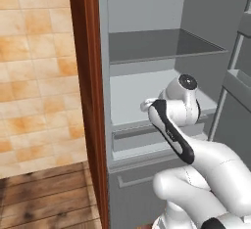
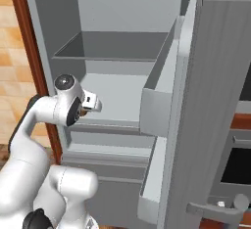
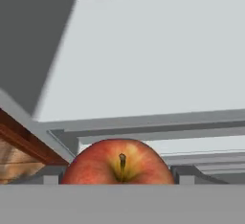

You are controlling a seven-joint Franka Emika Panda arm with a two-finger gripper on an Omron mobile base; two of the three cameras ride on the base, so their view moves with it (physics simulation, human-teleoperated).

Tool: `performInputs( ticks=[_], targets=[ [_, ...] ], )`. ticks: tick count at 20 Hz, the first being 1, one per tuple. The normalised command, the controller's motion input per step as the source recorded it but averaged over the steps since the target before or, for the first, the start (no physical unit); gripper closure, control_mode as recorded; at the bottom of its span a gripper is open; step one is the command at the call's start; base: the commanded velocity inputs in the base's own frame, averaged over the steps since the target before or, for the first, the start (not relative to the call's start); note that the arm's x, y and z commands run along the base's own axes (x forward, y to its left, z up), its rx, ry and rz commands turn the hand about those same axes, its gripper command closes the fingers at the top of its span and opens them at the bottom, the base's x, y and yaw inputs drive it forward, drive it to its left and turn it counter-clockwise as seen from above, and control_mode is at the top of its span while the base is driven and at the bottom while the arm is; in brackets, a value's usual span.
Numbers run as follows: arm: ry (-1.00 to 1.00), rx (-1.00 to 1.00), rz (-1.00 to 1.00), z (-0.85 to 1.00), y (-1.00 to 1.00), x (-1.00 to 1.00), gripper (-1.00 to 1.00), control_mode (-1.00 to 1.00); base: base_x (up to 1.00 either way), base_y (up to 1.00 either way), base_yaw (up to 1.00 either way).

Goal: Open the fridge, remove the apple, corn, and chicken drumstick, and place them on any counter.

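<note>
Between the two grey fingertips at the bottom of the hand view sits the apple, red with a yellow flush around its brown stem, one tip pressed to each side of it: the gripper is holding the apple. Behind it that view takes in the pale shelf of the fridge, the grey front edge of that shelf, and a strip of reddish-brown wood at the lower left.

From the left base view the fridge stands open, its interior pale grey with a dark glass shelf above and a white shelf below, a drawer under that; the arm rises from the lower right, bends at a dark-jointed elbow, and the wrist reaches level toward the front edge of the white shelf. The apple cannot be made out there, hidden by the hand.

From the right base view the gripper shows pointing right at the front left corner of the white shelf, with a small reddish-brown patch at its underside, too small to identify. The open fridge door with its bins stands at right. No writing is readable anywhere.
</note>
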Motion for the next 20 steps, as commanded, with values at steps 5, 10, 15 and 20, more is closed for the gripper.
performInputs(
  ticks=[5,10,15,20],
  targets=[
    [0.00,0.00,0.00,0.00,0.00,0.00,1.00,1.00,-0.23,1.00,-0.10],
    [0.00,0.00,0.00,0.00,0.00,0.00,1.00,1.00,0.00,0.94,-0.33],
    [0.00,0.00,0.00,0.00,0.00,0.00,1.00,1.00,0.00,0.04,-0.98],
    [0.00,0.00,0.00,0.00,0.00,0.00,1.00,1.00,0.00,0.00,-1.00]
  ],
)
